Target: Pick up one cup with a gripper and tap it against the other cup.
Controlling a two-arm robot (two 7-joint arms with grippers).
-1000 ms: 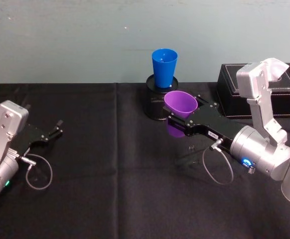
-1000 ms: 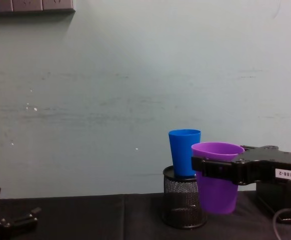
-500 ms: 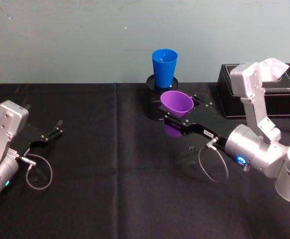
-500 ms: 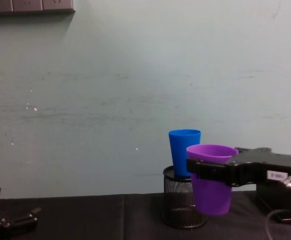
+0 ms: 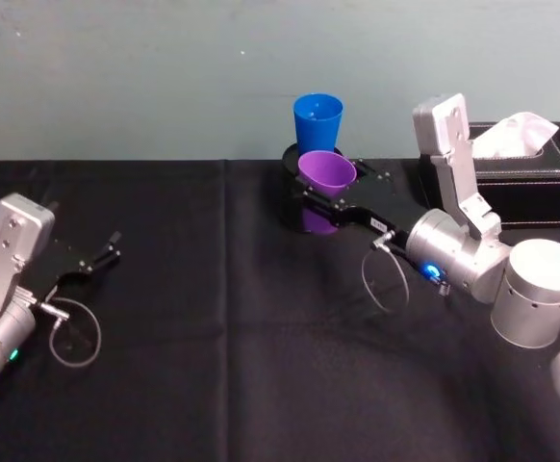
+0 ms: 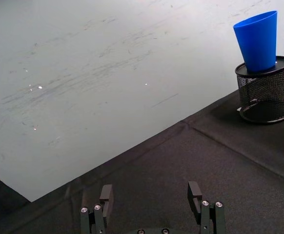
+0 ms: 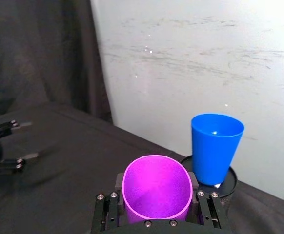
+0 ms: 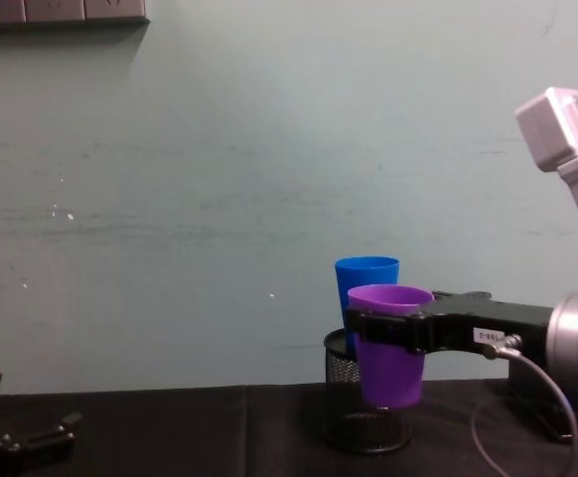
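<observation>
Fingers of the right gripper (image 5: 324,195) (image 8: 388,331) (image 7: 156,196) are closed on either side of the purple cup (image 5: 326,171) (image 8: 390,370) (image 7: 156,185). They hold it upright and clear of the table (image 5: 213,366), just in front of the black wire-mesh pen holder (image 5: 291,195) (image 8: 340,417) (image 6: 265,92), with its rim above the holder's top and its base about halfway down the mesh. On top of that holder stands the blue cup (image 5: 318,120) (image 8: 366,272) (image 7: 215,146) (image 6: 258,41), just behind the purple one, and the right wrist view shows a thin gap between the two. Well to the holder's left, the left gripper (image 5: 107,252) (image 6: 152,195) sits low over the table, its fingers spread apart with nothing between them.
</observation>
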